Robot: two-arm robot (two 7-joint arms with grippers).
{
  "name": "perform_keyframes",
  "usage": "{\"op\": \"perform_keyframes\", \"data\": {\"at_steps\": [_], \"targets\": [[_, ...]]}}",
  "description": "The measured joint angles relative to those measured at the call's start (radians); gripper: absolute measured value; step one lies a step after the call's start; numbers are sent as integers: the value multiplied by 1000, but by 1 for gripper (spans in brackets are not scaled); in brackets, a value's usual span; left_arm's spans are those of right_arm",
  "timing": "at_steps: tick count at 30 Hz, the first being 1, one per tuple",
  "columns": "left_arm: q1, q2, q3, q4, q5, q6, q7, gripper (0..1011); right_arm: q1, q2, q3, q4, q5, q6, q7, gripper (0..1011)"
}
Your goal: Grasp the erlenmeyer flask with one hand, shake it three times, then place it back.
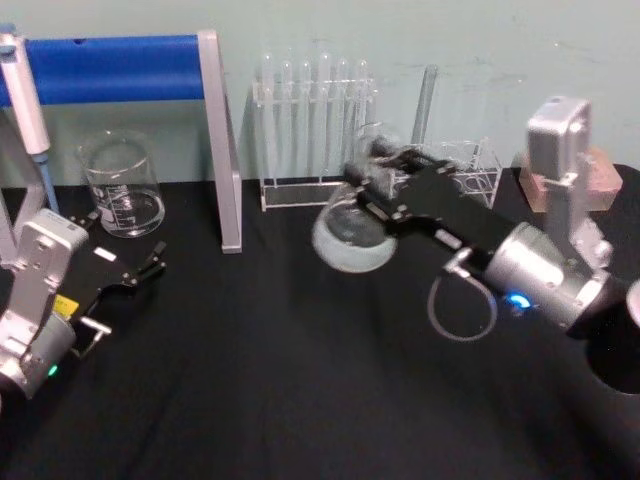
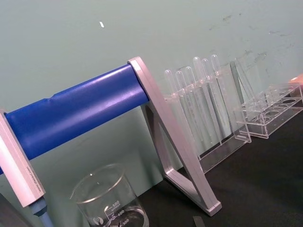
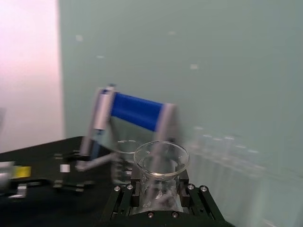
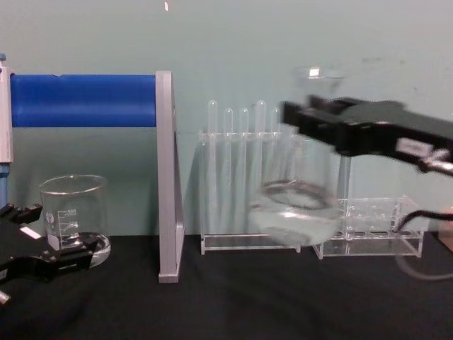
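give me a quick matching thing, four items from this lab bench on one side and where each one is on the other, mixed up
1 flask
2 beaker
3 test tubes
4 left gripper

a standing in the clear rack
b clamped at its neck by the right gripper
c low over the table at the left, open, empty
d on the table beneath the blue bar

Pairs: 1-b, 2-d, 3-a, 4-c
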Motion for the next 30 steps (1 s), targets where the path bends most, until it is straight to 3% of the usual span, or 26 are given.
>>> {"op": "perform_keyframes", "data": {"at_steps": [7,14,24,30], "targets": [[0,0,0,0,0,0,0,1001,-74,33,103,-54,-28,8,-95,450],[0,0,0,0,0,0,0,1001,-123,38,158,-88,-43,19,-131,450],[0,0,0,0,0,0,0,1001,-139,24,179,-102,-51,23,-110,450],[0,0,0,0,0,0,0,1001,-111,8,141,-88,-48,23,-49,450]]}}
